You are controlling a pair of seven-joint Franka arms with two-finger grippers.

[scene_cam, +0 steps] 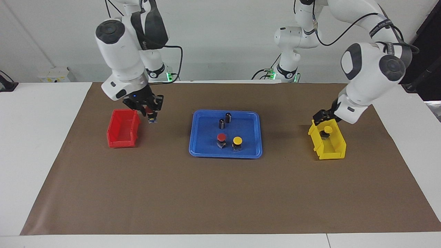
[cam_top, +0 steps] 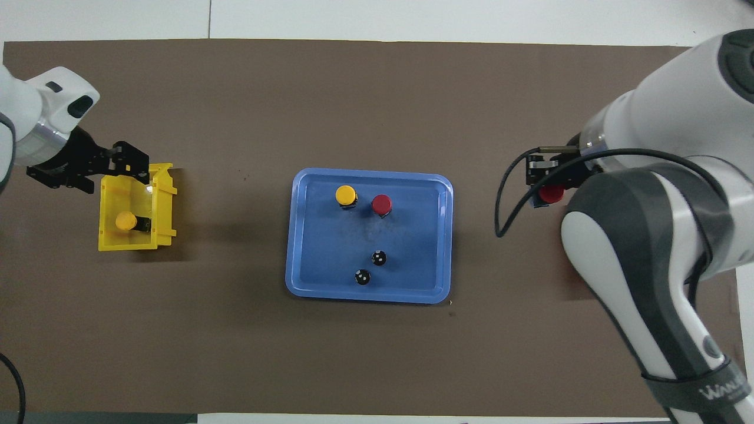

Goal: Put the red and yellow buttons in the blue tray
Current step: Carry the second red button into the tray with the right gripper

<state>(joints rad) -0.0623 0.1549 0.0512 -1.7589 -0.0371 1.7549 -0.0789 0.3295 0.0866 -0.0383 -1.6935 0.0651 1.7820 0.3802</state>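
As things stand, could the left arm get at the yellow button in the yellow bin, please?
Probably yes: the left gripper hangs open above the yellow bin, the yellow button stands uncovered inside, and the open top leaves the way free.

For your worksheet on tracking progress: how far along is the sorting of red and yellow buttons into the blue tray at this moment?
About halfway. Done: one red button and one yellow button stand in the blue tray. In hand: the right gripper holds the second red button above the mat beside the red bin. Left: the last yellow button sits in the yellow bin, with the left gripper over it.
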